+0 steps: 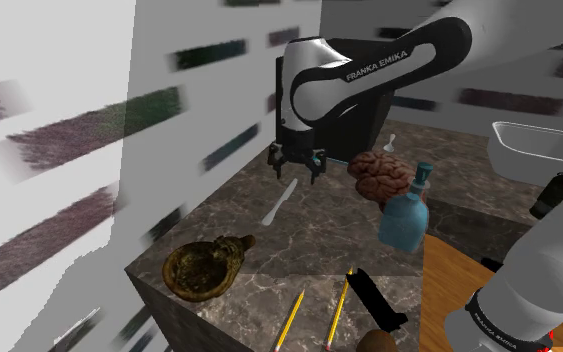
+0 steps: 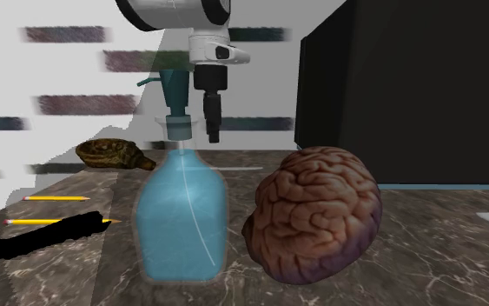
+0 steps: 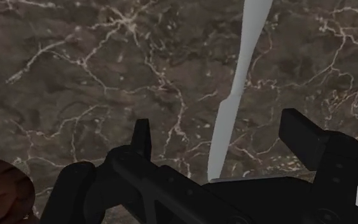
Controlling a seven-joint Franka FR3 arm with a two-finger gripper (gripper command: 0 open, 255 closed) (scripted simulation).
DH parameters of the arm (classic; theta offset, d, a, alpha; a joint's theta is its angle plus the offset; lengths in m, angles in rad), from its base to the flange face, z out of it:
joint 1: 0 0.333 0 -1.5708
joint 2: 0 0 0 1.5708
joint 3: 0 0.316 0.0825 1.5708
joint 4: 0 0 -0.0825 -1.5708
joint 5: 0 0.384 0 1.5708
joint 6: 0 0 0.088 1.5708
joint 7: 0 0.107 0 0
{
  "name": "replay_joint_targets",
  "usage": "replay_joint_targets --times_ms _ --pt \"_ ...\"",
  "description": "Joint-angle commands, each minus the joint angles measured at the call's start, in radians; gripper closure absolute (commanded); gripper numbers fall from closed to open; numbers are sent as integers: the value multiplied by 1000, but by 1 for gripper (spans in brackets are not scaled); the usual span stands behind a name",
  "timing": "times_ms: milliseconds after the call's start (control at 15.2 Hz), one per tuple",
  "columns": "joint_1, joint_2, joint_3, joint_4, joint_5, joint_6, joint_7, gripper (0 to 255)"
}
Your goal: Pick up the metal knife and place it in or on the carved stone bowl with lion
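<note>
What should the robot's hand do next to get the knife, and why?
Probably go straight down. The gripper is open and hangs above the pale knife, which lies flat on the marble counter, lined up with the gap between the fingers. Lowering should put one finger on each side of it. The brownish bowl comes later.

The knife (image 3: 238, 95) runs off the wrist view, its other end hidden behind the gripper (image 3: 217, 127). At the countertop's (image 1: 299, 240) near edge a cropped brown thing (image 1: 374, 343) is unidentifiable.
</note>
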Motion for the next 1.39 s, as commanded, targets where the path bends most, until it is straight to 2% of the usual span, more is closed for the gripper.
replay_joint_targets --times_ms 0,198,726,1188,1254,1320 --pt "-6 94 10 48 -58 28 116 0" --pt "5 212 -1 120 -132 46 255 0" --pt "16 267 -12 77 -169 138 279 0" --pt "16 267 -12 77 -169 138 279 0" --pt "16 267 -12 77 -169 138 279 255" --pt "16 267 -12 77 -169 138 279 255"
